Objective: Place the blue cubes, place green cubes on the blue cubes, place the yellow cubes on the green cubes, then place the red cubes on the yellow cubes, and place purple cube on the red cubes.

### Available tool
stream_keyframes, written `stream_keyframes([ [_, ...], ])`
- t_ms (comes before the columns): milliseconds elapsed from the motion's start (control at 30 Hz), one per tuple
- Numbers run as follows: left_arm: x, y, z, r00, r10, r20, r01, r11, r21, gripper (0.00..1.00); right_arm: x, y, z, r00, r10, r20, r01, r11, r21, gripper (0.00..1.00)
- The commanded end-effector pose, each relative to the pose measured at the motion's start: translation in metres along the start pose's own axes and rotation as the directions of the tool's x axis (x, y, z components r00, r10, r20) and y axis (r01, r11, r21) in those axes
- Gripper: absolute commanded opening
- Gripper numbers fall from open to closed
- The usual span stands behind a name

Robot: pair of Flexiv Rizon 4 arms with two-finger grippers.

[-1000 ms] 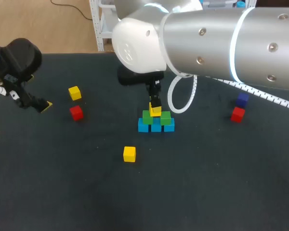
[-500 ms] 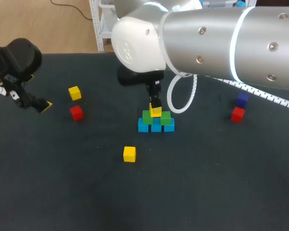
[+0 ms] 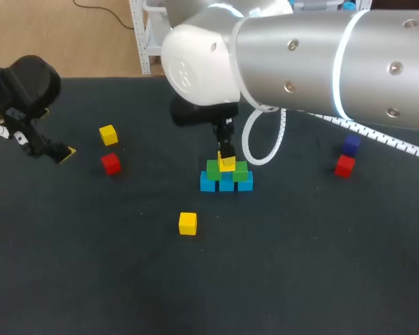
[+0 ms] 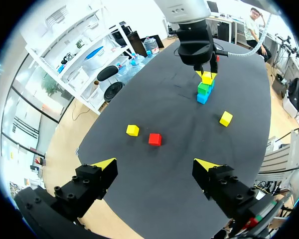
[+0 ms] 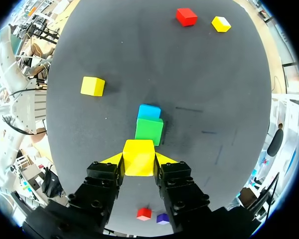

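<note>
Right gripper (image 5: 138,158) pinches a small yellow cube (image 5: 138,151) right over the two green cubes (image 5: 149,130); I'd centre it on their seam, seat flat, release. Left gripper (image 4: 154,172) spread.

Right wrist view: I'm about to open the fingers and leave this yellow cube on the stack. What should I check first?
1. Grip: right gripper is shut on the held yellow cube: ok.
2. Base: green cubes rest on the row of blue cubes: ok.
3. Alignment: in the head view the held yellow cube sits over the seam between the green cubes: ok.
4. Contact: whether the cube touches the greens or hangs just above them: cannot tell.
5. Left gripper is open and well away from the stack: ok.
</note>
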State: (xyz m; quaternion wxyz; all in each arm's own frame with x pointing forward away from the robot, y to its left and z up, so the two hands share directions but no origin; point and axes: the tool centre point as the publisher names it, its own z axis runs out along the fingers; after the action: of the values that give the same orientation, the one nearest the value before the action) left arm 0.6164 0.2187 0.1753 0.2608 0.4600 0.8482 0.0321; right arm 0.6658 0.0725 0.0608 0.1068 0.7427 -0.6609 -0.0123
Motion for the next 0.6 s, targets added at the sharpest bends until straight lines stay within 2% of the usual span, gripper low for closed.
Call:
stream_keyframes([
  [33,0.0005,0.0008,0.0004,1.0,0.001,0.003,-0.001,1.0,0.002,1.0,0.0007,-0.0001,0.001,1.0,0.001,0.001,-0.001,1.0,0.001,0.0],
  [433,0.0005,0.0008,0.0004,1.0,0.001,0.003,-0.001,1.0,0.002,1.0,0.0008,-0.0013,0.0015,1.0,0.001,0.01,-0.001,1.0,0.001,0.0],
  [467,0.0005,0.0008,0.0004,1.0,0.001,0.003,-0.001,1.0,0.002,1.0,0.0008,-0.0013,0.0015,1.0,0.001,0.01,-0.001,1.0,0.001,0.1],
  [500,0.0005,0.0008,0.0004,1.0,0.001,0.003,-0.001,1.0,0.002,1.0,0.0008,-0.0013,0.0015,1.0,0.001,0.01,-0.001,1.0,0.001,0.34],
  [533,0.0005,0.0008,0.0004,1.0,0.001,0.003,-0.001,1.0,0.002,1.0,0.0008,-0.0013,0.0015,1.0,0.001,0.01,-0.001,1.0,0.001,1.0],
  [600,0.0005,0.0008,0.0004,1.0,0.001,0.003,-0.001,1.0,0.002,1.0,0.0008,-0.0013,0.0015,1.0,0.001,0.01,-0.001,1.0,0.001,1.0],
])
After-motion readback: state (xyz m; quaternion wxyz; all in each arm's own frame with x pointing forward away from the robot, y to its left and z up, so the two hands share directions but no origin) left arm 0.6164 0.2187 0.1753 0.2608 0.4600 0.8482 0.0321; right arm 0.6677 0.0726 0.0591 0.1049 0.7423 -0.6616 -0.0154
